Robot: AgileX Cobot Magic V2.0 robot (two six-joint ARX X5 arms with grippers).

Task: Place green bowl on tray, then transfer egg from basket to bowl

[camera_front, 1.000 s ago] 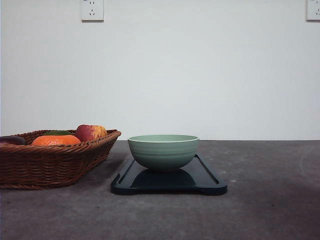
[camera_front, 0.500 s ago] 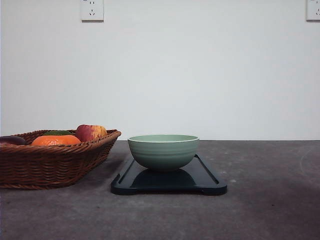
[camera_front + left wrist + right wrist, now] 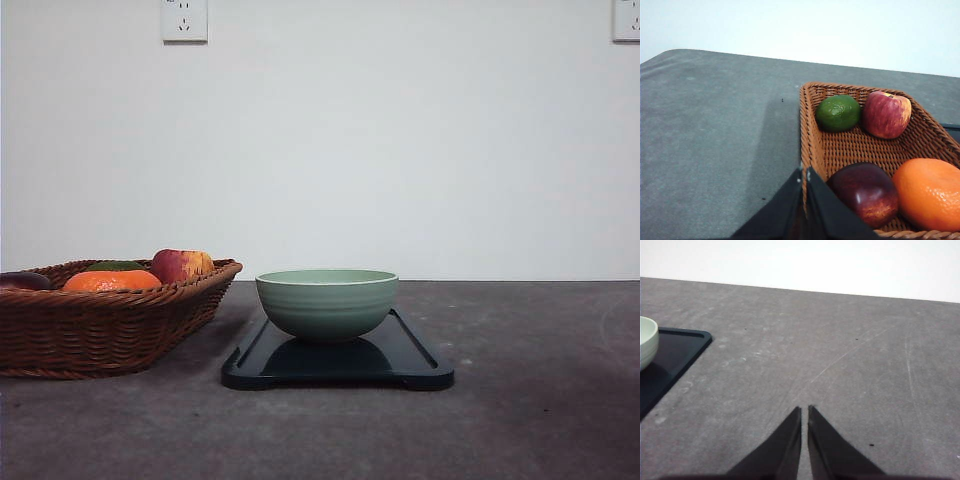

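The green bowl stands upright on the dark tray in the middle of the table. To its left sits the wicker basket holding fruit. No egg is in view among the fruit. My left gripper is shut and empty, hovering at the basket's near corner. My right gripper is shut and empty over bare table, well to the right of the tray's corner and the bowl's edge.
The basket holds a green lime, a red apple, a dark red fruit and an orange. Grey tabletop stretches to the right of the tray. A white wall stands behind.
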